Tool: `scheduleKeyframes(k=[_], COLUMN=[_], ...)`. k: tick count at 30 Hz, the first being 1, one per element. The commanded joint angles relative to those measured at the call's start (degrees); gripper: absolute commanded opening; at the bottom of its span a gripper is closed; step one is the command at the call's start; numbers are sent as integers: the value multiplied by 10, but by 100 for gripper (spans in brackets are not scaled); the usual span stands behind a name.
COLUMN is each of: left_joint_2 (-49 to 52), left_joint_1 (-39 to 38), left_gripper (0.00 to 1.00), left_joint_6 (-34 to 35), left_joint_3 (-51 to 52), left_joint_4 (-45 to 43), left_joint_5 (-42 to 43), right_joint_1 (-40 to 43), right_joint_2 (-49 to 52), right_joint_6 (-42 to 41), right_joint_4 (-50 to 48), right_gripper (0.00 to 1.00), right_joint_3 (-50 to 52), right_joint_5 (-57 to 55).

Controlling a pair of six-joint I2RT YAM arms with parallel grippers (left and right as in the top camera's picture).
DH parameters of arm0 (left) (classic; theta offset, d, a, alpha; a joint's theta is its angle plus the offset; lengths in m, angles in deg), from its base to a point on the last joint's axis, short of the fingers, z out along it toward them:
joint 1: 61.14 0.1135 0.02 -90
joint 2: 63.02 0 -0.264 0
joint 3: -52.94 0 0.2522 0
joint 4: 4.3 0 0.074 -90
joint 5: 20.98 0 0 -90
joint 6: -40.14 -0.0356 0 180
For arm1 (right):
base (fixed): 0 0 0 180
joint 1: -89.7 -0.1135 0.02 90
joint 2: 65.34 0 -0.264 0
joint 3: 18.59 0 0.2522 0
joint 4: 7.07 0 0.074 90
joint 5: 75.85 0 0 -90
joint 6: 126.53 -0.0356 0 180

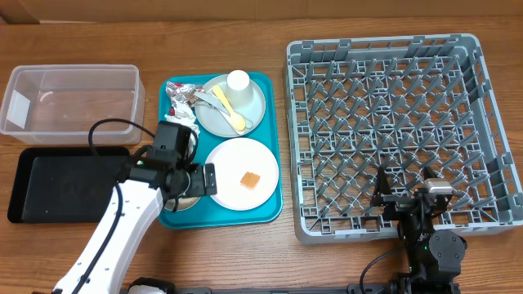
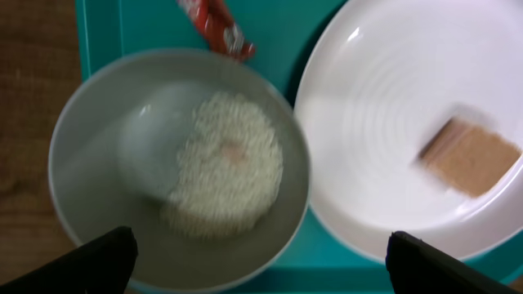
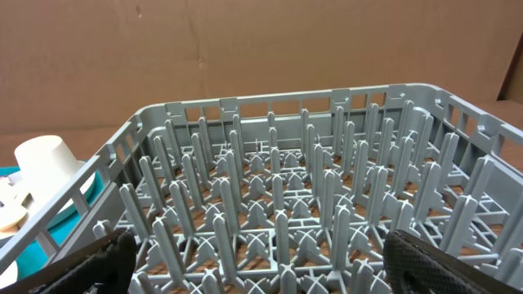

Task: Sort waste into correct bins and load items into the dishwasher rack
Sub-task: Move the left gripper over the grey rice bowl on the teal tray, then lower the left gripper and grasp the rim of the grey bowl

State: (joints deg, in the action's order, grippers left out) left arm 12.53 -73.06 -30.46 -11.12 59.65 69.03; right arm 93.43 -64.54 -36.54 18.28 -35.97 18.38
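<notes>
Wooden tabletop carries a teal serving tray in the middle, with a clear plastic tub and a flat black tray to its left and the grey dishwasher rack to its right. On the teal tray, the grey-green plate holds the small white cup and the yellow spoon, with the foil wrapper just beside it. The pale plate bears the orange food cube. The left gripper hangs over the grey bowl, fingers spread wide and gripping nothing; rice lies inside the bowl, and the red packet sits at its far rim. The right gripper sits at the rack's near edge, jaws likewise spread and free, facing across the pegs
</notes>
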Motion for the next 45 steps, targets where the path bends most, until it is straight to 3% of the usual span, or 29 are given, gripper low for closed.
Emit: scheduleKeyframes(k=[1,5,18,23,32,40,42,45], left_joint_2=[25,56,136,136,136,136,136,136], left_joint_1=[-2,-2,-2,-2,-2,-2,-2,-2], left_gripper=[100,100,100,92,58,52,45,43], left_joint_6=[5,-23,-31,-31,-31,-31,-31,-31], left_joint_3=[-12,-12,-12,-12,-19,-25,-33,-43], left_joint_4=[-17,-32,-66,-68,-67,-62,-54,-43], left_joint_5=[3,58,22,9,11,11,11,11], right_joint_1=[2,2,2,2,2,2,2,2], right_joint_2=[-6,-6,-6,-6,-6,-6,-6,-6], right_joint_6=[0,0,0,0,0,0,0,0], right_joint_4=[-2,-2,-2,-2,-2,-2,-2,-2], right_gripper=[100,100,100,100,100,100,100,100], right_joint_3=[2,2,2,2,2,2,2,2], right_joint_5=[-1,-1,-1,-1,-1,-1,-1,-1])
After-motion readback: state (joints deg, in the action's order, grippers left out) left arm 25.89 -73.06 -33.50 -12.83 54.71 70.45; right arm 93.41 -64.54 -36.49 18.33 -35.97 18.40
